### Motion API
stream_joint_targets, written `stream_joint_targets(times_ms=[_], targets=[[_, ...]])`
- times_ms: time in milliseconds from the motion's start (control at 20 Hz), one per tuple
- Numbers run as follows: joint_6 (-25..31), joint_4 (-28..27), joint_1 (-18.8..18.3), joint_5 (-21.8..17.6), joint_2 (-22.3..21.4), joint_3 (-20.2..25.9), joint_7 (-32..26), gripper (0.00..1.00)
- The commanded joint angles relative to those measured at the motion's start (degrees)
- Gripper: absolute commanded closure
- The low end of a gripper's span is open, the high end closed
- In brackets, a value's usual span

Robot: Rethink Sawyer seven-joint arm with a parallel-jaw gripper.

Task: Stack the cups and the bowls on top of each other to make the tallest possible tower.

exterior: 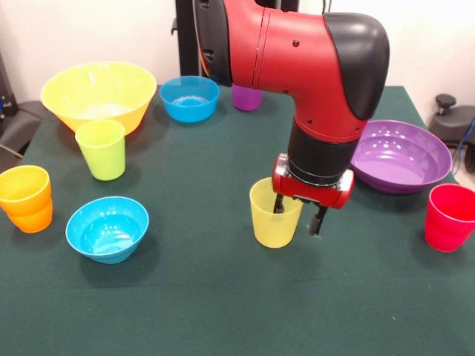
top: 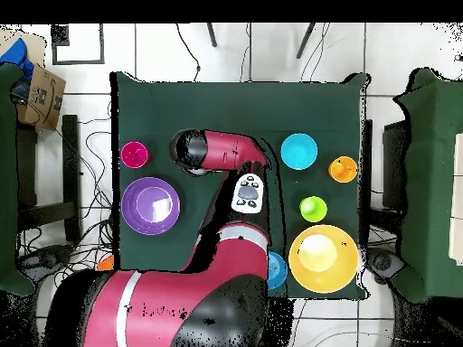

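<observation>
A yellow cup (exterior: 272,216) stands upright at the table's middle. My gripper (exterior: 298,216) is down over its right rim, one finger (exterior: 280,203) inside the cup and the other (exterior: 318,220) outside, jaws apart and not closed on the wall. A lime green cup (exterior: 102,149), an orange cup (exterior: 27,198), a red cup (exterior: 450,216) and a purple cup (exterior: 246,96) stand apart. Two blue bowls (exterior: 107,228) (exterior: 189,98), a large yellow bowl (exterior: 99,93) and a purple bowl (exterior: 401,156) sit singly. No tower stands. In the overhead view the arm hides the yellow cup and the gripper.
The orange cup is a single cup with a stepped side. In the overhead view the arm (top: 222,149) crosses the table; the red cup (top: 135,154), purple bowl (top: 150,205), blue bowl (top: 299,151) and yellow bowl (top: 324,259) ring it. Chairs stand at both sides.
</observation>
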Motion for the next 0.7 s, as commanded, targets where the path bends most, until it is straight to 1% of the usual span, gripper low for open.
stream_joint_targets(times_ms=[50,200,350,550,700], targets=[[-3.25,-1.33,-0.88,0.0,2.19,7.31,3.71,0.0],[-3.74,-1.22,-1.14,0.01,2.12,7.78,3.46,0.0],[-2.41,-0.93,-1.05,0.2,1.5,7.69,3.58,0.0],[4.65,2.13,-1.61,1.85,-4.06,8.55,3.04,0.0],[8.78,3.09,-2.16,2.94,-7.42,8.78,3.07,0.0]])
